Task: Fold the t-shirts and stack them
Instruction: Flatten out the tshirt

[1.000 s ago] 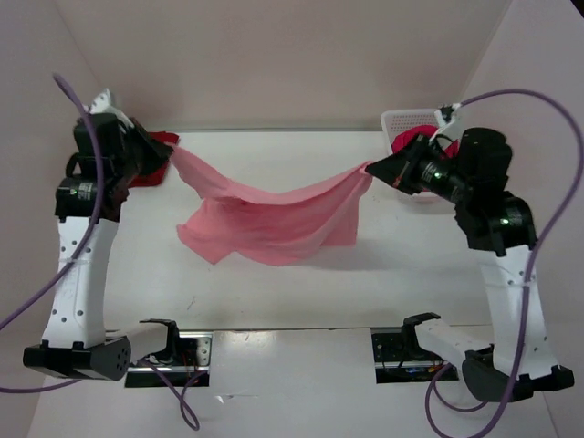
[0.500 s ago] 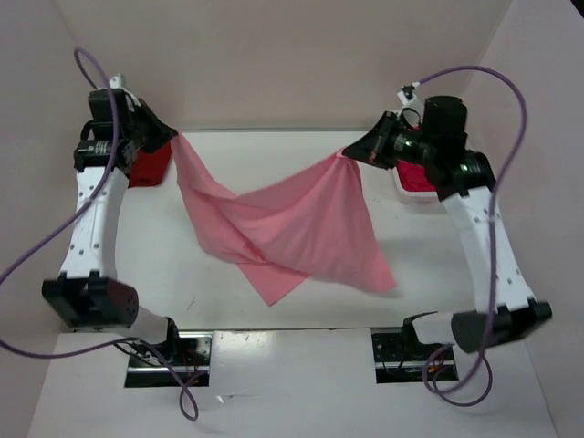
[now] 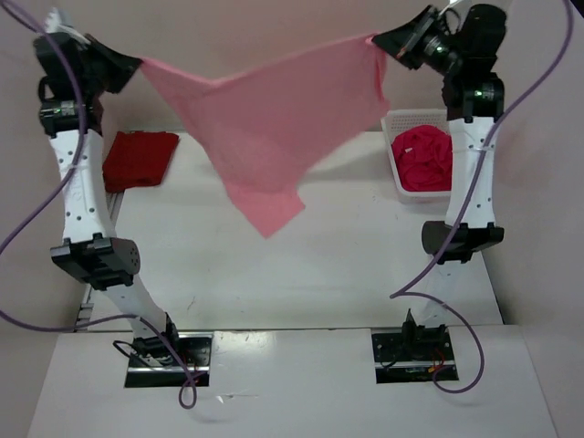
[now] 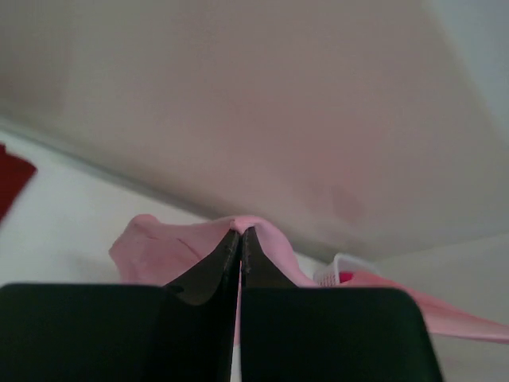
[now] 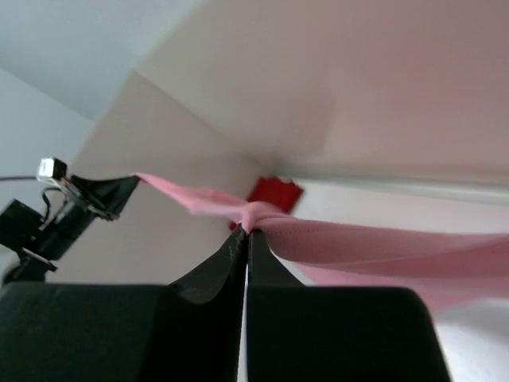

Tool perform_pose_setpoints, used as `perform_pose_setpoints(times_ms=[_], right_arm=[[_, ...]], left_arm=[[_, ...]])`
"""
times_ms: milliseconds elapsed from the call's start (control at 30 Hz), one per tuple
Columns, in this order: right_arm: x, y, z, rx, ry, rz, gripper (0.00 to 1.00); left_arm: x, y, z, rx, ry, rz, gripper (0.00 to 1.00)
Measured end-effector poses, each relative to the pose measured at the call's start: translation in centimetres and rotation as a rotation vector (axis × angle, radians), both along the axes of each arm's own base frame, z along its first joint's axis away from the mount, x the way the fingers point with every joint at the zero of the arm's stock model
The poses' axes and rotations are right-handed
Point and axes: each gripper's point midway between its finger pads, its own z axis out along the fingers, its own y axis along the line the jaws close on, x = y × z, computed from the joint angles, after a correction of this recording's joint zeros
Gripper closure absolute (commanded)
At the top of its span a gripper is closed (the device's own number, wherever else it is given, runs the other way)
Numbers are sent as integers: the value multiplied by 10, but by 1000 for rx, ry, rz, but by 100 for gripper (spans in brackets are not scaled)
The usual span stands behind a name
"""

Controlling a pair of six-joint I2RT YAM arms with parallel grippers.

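The light pink t-shirt (image 3: 274,119) hangs spread in the air high above the table, held at two corners. My left gripper (image 3: 137,64) is shut on its left corner (image 4: 238,225). My right gripper (image 3: 376,40) is shut on its right corner (image 5: 254,213). The shirt's lowest point (image 3: 266,214) dangles above the table's middle. The dark red t-shirt (image 3: 137,160) lies flat at the table's far left and shows in the right wrist view (image 5: 273,192). The magenta-pink t-shirt (image 3: 424,162) is bunched in the basket.
A white mesh basket (image 3: 398,123) stands at the far right of the table and shows in the left wrist view (image 4: 334,270). Both arms stand nearly upright. Purple cables (image 3: 27,219) loop beside each arm. Pale walls enclose the table.
Both arms have risen a little, lifting the light pink shirt higher as it hangs stretched between the grippers. The dark red shirt and the basket are now uncovered.
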Motion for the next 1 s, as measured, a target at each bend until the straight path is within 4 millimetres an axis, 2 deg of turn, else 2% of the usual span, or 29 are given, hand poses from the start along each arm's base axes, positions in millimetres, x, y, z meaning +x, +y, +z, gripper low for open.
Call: perform_pose_setpoints(times_ms=[67, 167, 267, 333, 400, 433, 500, 533, 567, 633, 733, 800, 833, 933, 1000], right_arm=[[-14, -14, 42, 36, -114, -4, 100], [-32, -32, 75, 52, -215, -8, 100], [-36, -33, 76, 45, -223, 12, 100], [-29, -31, 52, 25, -166, 31, 100], [-19, -30, 10, 4, -70, 46, 100], [-15, -30, -12, -8, -22, 48, 100], [-8, -32, -74, -34, 108, 55, 100], [-7, -33, -112, -48, 183, 57, 100], [-9, -34, -149, -56, 262, 59, 100], [-21, -35, -214, -67, 410, 59, 100], [-54, -36, -295, -91, 593, 58, 100], [-81, -37, -326, -107, 676, 50, 100], [-94, -37, -335, -117, 693, 44, 100], [-137, -40, -352, -143, 740, 18, 100], [-159, -42, -360, -155, 763, -4, 100]], left_arm=[[-18, 21, 44, 2, -110, 42, 100], [-41, 39, 87, 7, -220, 83, 100], [-50, 33, 103, 21, -274, 62, 100], [-50, 27, 96, 21, -264, 45, 100], [-48, 27, 73, 17, -217, 44, 100], [-48, 28, 56, 20, -184, 48, 100], [-54, 28, 12, 7, -87, 57, 100], [-58, 28, -12, 6, -39, 63, 100], [-66, 29, -44, 1, 27, 77, 100], [-82, 29, -92, -2, 135, 104, 100], [-117, 20, -165, 8, 291, 138, 100], [-144, 10, -207, 10, 392, 137, 100], [-157, 4, -225, 13, 432, 129, 100], [-198, -7, -282, 7, 584, 113, 100], [-220, -14, -309, -7, 674, 104, 100]])
